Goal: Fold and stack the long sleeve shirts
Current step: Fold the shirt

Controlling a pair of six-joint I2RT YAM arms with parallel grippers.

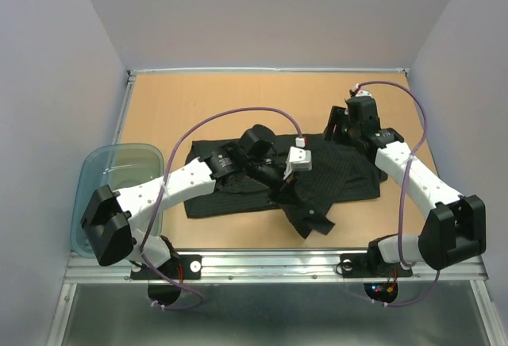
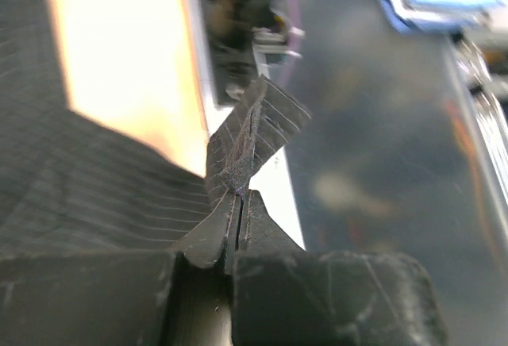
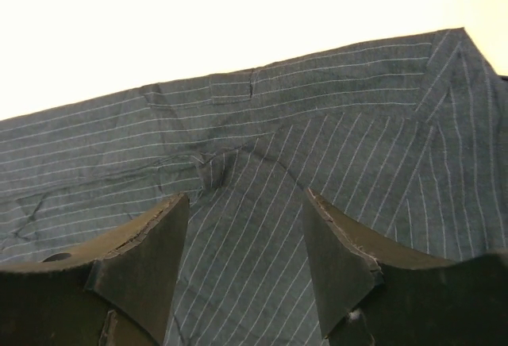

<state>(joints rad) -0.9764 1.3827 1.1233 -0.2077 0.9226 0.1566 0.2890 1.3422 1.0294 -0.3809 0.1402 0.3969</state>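
A black pinstriped shirt lies rumpled across the middle of the wooden table, spread wider than deep, with one crumpled part trailing toward the near edge on the right side. The left arm reaches over the shirt from the near left corner, and the left gripper sits at the cloth near its middle. In the left wrist view the left gripper has its fingers pressed together on a small fold of the shirt; the pinched fabric stands up past the fingertips as a twisted tuft, and the rest of the cloth slopes away to the left over the pale wood. The right arm bends in from the near right corner, and the right gripper hangs at the far right part of the shirt, close to its far edge. In the right wrist view the right gripper has its two fingers standing apart with nothing between them, and the striped cloth fills the space below, a seam and a few creases showing in it, with bare table beyond its far edge. Whether those fingertips touch the fabric cannot be told. A translucent blue-grey plastic tub sits at the left edge of the table, just beside the left arm and apart from the shirt
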